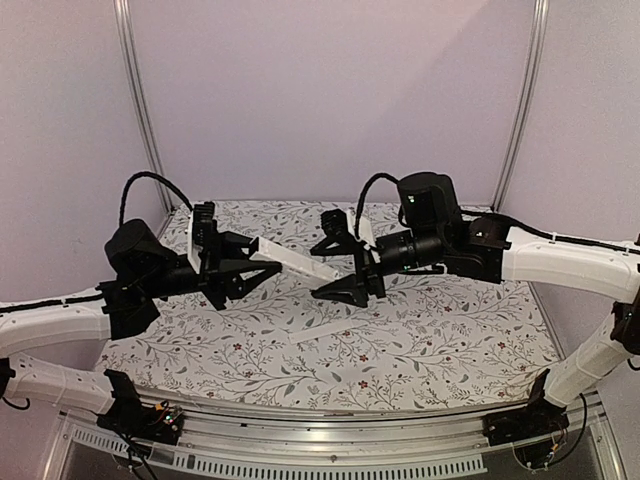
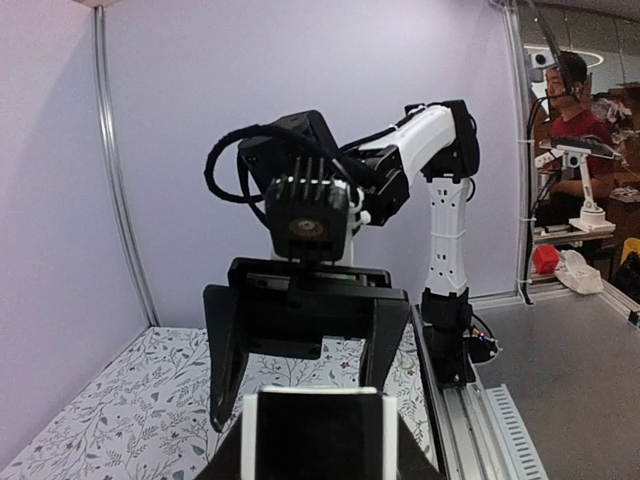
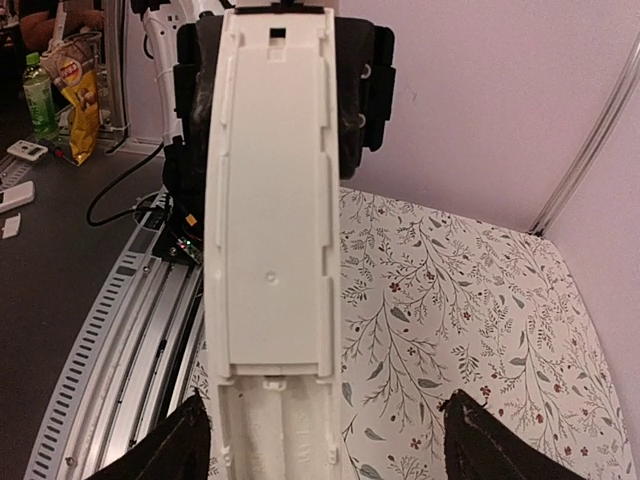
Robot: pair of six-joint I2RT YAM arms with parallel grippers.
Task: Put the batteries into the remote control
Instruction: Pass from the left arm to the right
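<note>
Looking outward from the near edge of the table (image 1: 450, 330), we find the remote control (image 1: 295, 262) held tilted, right end lower, above the patterned surface. At the remote's left end the left gripper (image 1: 258, 262) is clamped narrowly around it. At the remote's right end the right gripper (image 1: 322, 270) stands wide, one jaw on either side of the tip, touching nothing as far as we can tell. No batteries show in any view.

We judge the step in hand to be the right arm taking hold of the free end. To do it well, hold the left clamp steady, centre the bar between the jaws, and close squarely on its narrow edges so it cannot twist.

Only the right wrist view shows the remote's long recessed back, with that arm's fingers (image 3: 185, 445) well apart on either side. Only the left wrist view shows the right gripper head-on beyond the remote and, farther off, a person (image 2: 572, 95).
</note>
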